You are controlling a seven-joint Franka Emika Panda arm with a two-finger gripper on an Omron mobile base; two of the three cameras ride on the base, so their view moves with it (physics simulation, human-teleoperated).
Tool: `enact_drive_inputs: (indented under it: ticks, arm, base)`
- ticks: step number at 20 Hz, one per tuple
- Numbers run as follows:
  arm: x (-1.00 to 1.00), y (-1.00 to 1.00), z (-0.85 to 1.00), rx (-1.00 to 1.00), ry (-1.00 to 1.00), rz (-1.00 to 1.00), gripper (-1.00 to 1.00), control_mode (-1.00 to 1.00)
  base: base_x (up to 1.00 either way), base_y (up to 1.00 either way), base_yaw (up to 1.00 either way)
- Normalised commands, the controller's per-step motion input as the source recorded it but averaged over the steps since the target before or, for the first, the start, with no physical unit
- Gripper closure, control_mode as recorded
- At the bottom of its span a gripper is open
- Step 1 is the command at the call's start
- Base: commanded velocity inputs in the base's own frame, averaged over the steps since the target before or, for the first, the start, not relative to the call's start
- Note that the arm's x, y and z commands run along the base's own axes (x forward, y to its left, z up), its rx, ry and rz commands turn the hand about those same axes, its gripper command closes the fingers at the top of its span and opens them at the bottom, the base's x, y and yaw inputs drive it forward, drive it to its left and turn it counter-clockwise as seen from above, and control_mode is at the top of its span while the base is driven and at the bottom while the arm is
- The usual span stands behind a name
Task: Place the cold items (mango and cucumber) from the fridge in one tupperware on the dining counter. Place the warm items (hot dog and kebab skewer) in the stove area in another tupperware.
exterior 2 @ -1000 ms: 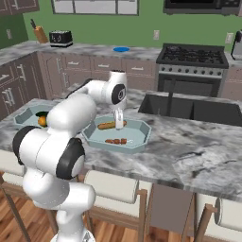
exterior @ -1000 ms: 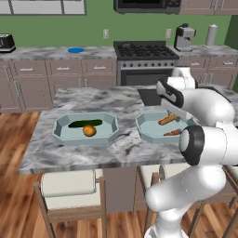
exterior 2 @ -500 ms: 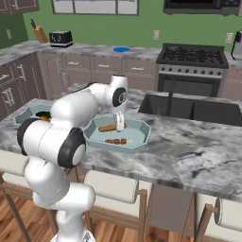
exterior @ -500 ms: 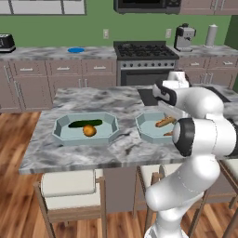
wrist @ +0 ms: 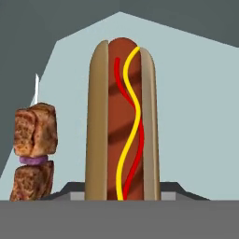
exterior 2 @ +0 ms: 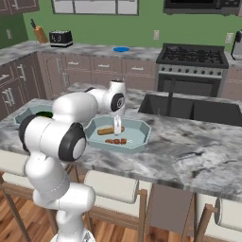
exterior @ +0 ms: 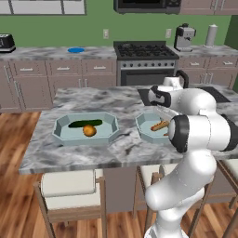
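Hot dog [wrist: 121, 121] lies beside kebab skewer [wrist: 35, 149] in tupperware [exterior 2: 137, 137].

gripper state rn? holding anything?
Gripper: shut on the hot dog, low in the right tupperware beside the kebab skewer.

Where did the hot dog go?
The hot dog lies in the tupperware on the dining counter, beside the kebab skewer. In the hand view it sits right between the gripper fingers, skewer to its left.

Arm folded forward, claw [exterior 2: 116, 127] pointing down, jaws partly closed around hot dog [exterior 2: 107, 130].
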Motion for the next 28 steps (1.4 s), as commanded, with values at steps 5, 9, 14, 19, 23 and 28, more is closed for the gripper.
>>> enact_drive_inputs:
  ticks: [5,9,14,19,23,28]
  arm:
    - [0.15,0.07,-0.32,0.00,0.00,0.00,1.00,-1.00]
    - [0.11,0.09,-0.33,0.00,0.00,0.00,-1.00,-1.00]
    - [0.01,0.07,-0.15,0.00,-0.05,-0.01,-1.00,-1.00]
    - [-0.20,0.01,0.11,0.00,-0.03,-0.14,-1.00,-1.00]
    - [-0.30,0.00,0.53,-0.01,-0.04,-0.05,-1.00,-1.00]
    - [-0.33,0.00,0.69,-0.01,-0.06,-0.01,-1.00,-1.00]
  base:
    - [0.00,0.00,0.00]
    - [0.00,0.00,0.00]
    - [0.00,0.00,0.00]
    - [0.00,0.00,0.00]
    - [0.00,0.00,0.00]
    - [0.00,0.00,0.00]
